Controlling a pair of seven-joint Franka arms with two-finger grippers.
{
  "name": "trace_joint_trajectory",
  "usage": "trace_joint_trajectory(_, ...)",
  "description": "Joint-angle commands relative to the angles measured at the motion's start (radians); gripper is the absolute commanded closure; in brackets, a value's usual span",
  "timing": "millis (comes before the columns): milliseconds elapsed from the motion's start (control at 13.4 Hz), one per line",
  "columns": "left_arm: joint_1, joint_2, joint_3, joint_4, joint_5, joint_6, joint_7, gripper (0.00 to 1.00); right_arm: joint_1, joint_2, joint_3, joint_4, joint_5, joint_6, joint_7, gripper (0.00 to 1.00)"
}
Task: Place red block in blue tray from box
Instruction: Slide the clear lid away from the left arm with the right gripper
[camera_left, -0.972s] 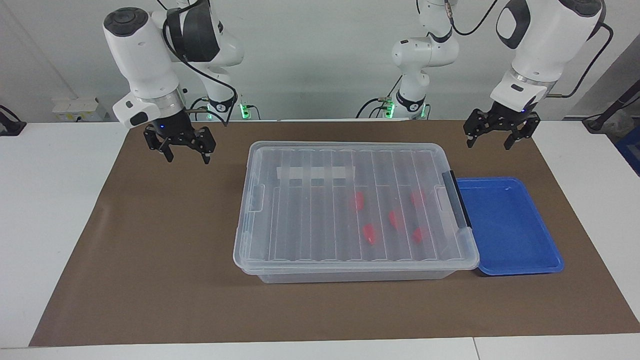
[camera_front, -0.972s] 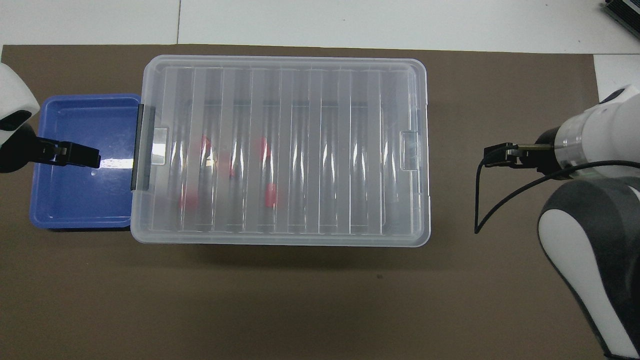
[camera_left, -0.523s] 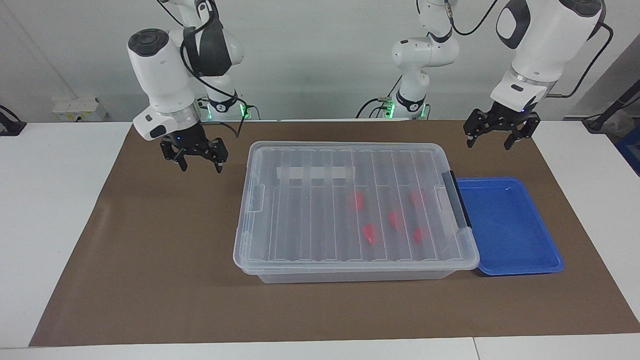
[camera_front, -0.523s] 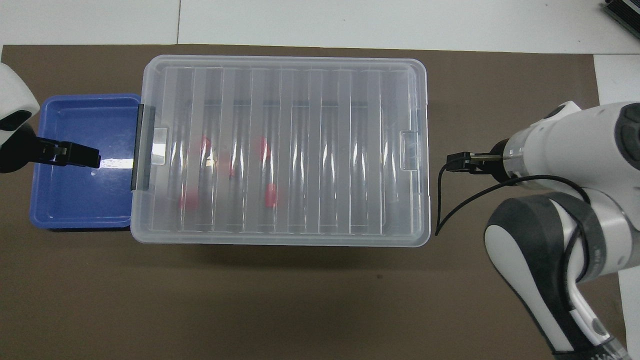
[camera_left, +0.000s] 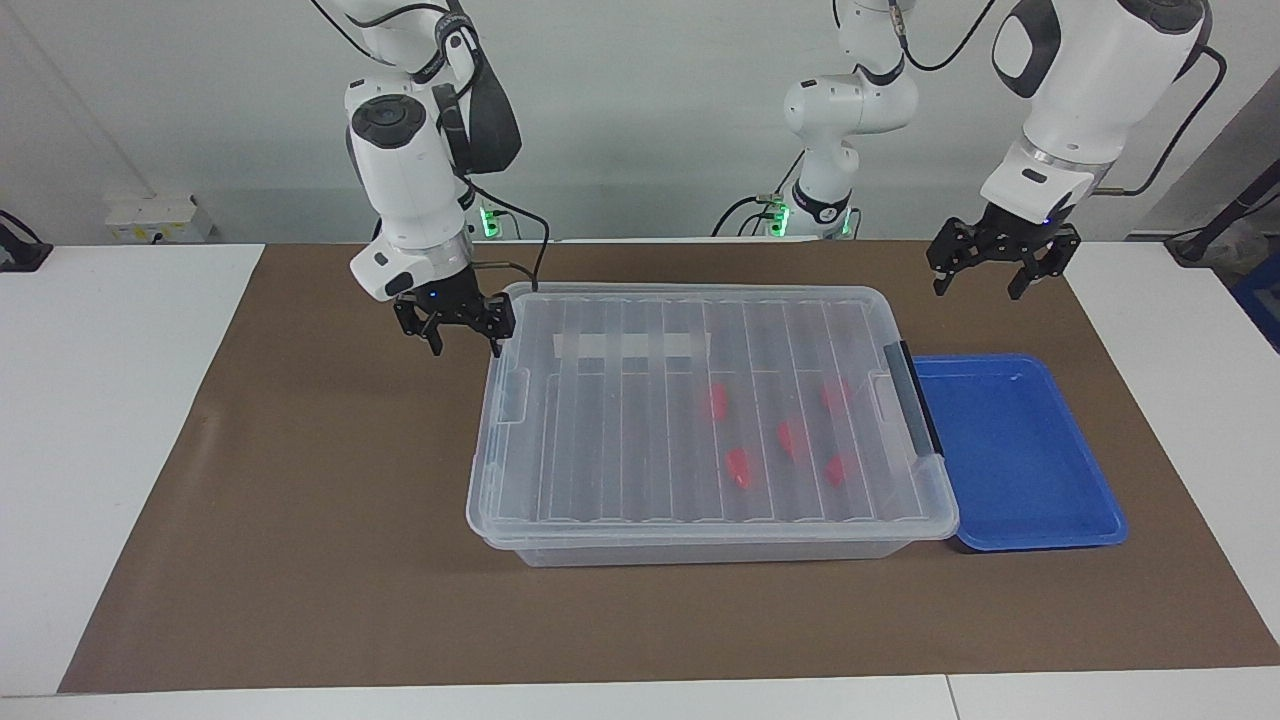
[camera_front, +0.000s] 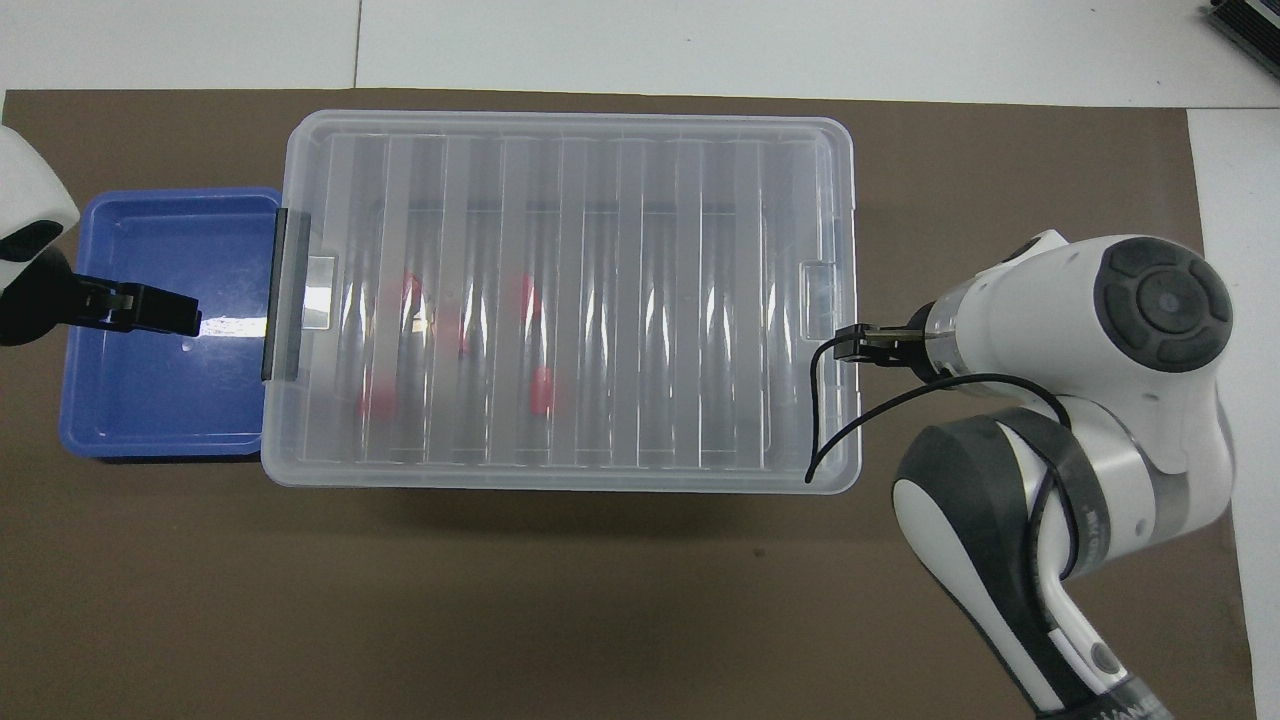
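The box (camera_left: 640, 440) is a large clear bin with its ribbed lid shut, lying in the middle of the brown mat; it also shows in the overhead view (camera_front: 620, 210). Several red blocks (camera_left: 738, 467) (camera_front: 543, 390) lie inside it, toward the left arm's end. The empty blue tray (camera_left: 1010, 460) sits against the box's black-latch end (camera_front: 150, 390). My right gripper (camera_left: 465, 342) is open, fingers down, at the box's other end by the corner nearer to the robots (camera_front: 850, 345). My left gripper (camera_left: 985, 283) is open and waits raised over the tray (camera_front: 170, 312).
A black latch bar (camera_left: 915, 400) lies partly under the lid at the tray end. A clear clasp (camera_front: 820, 300) sits at the right arm's end, beside the right gripper. The right arm's black cable (camera_front: 815, 420) loops over the lid's corner. White table surrounds the brown mat (camera_left: 300, 520).
The right arm has swung in from the right arm's end of the mat, and its gripper now stands at the box's end. The left arm, box and tray have not moved.
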Motion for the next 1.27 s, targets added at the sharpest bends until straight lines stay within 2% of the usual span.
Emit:
trace_joint_trajectory(0,0.0,-0.031,0.007,-0.037,-0.013,0.012,0.009,0.0,-0.002,-0.023,0.006,-0.042,0.018,0.024,0.017,0.19)
trace_joint_trajectory(224,0.0,-0.031,0.005,-0.037,-0.013,0.012,0.009,0.0,0.016,-0.022,0.007,-0.044,0.02,0.029,0.015,0.21)
trace_joint_trajectory(374,0.0,-0.031,0.007,-0.037,-0.013,0.012,0.009,0.0,0.018,-0.016,0.007,-0.044,0.018,0.081,0.024,0.22)
trace_joint_trajectory(748,0.0,-0.031,0.007,-0.037,-0.013,0.012,0.011,0.0,0.016,-0.02,0.006,-0.064,0.018,0.082,0.018,0.26)
trace_joint_trajectory(1196,0.0,-0.031,0.007,-0.037,-0.013,0.012,0.011,0.0,-0.08,-0.025,0.003,-0.064,0.02,0.001,-0.149,0.29)
